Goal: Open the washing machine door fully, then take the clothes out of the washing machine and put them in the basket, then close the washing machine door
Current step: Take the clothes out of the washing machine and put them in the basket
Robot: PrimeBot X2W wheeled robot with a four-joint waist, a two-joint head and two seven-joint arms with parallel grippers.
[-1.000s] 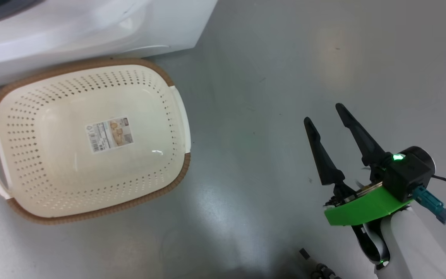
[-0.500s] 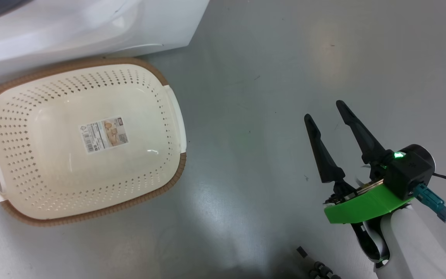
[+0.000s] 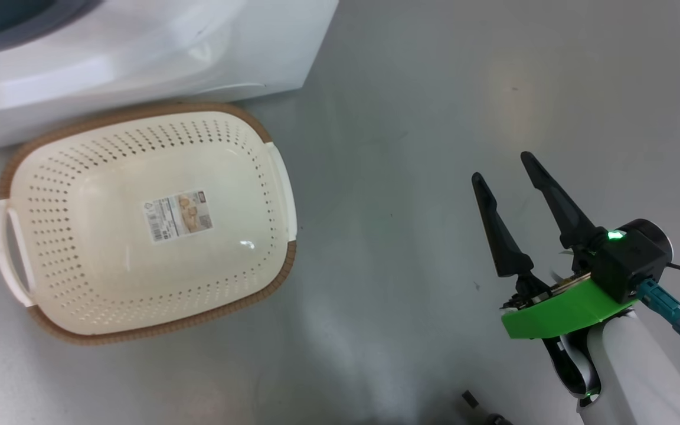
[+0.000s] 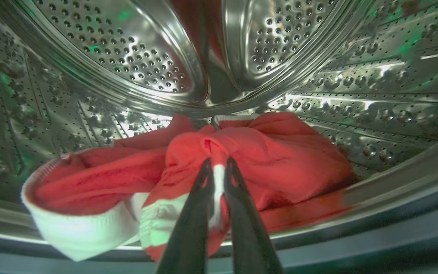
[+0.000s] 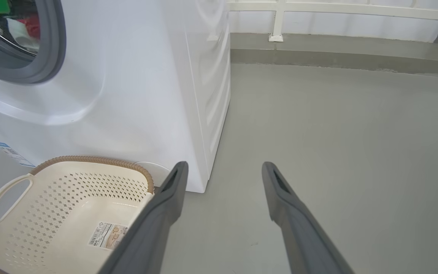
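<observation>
Inside the steel drum (image 4: 89, 76) of the washing machine (image 3: 139, 53) lie the red clothes (image 4: 280, 160) with white bands. My left gripper (image 4: 218, 167) is shut on a red-and-white fold at the top of that heap. The cream basket (image 3: 145, 221) stands empty on the floor before the washing machine (image 5: 127, 87), a paper label on its bottom. My right gripper (image 3: 502, 168) hangs open over bare floor to the right of the basket (image 5: 63, 213), fingers apart with nothing between them. The washing machine door is out of view.
A grey rubber ring (image 5: 51, 57) frames the drum opening. Grey floor (image 3: 405, 147) stretches right of the machine to a low white rail (image 5: 337, 11) at the wall. A small dark part (image 3: 470, 398) lies on the floor near my right forearm.
The head camera shifted right, then back left and a little up, so the basket and machine slid in the picture. My right gripper stays open in place.
</observation>
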